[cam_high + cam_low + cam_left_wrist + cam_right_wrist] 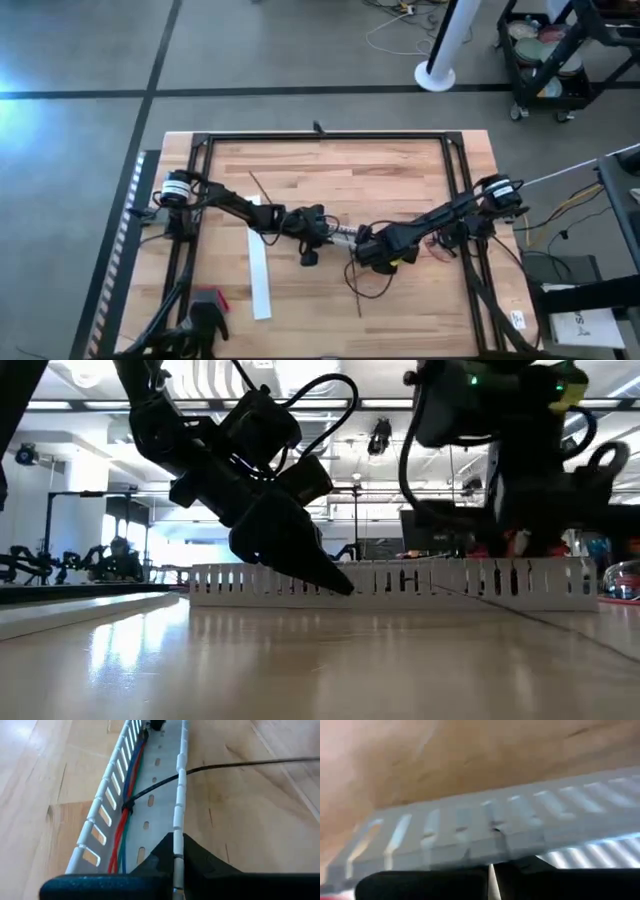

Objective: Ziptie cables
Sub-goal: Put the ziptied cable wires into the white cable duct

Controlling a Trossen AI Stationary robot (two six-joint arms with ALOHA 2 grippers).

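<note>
Only left wrist view showing cables: red, blue, green strands lying inside slotted white cable duct, black ziptie crossing them. Left gripper fingers pinching duct wall; right gripper fingers nearly pressed together.

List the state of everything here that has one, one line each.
cables: lying inside the duct, bundled by a tie.
zip tie: looped around the cables, tail sticking out over the duct wall.
duct: open-topped.
left gripper: shut on the duct's wall.
right gripper: nearly shut, at the duct.
white strip: flat on the table, untouched.
</note>
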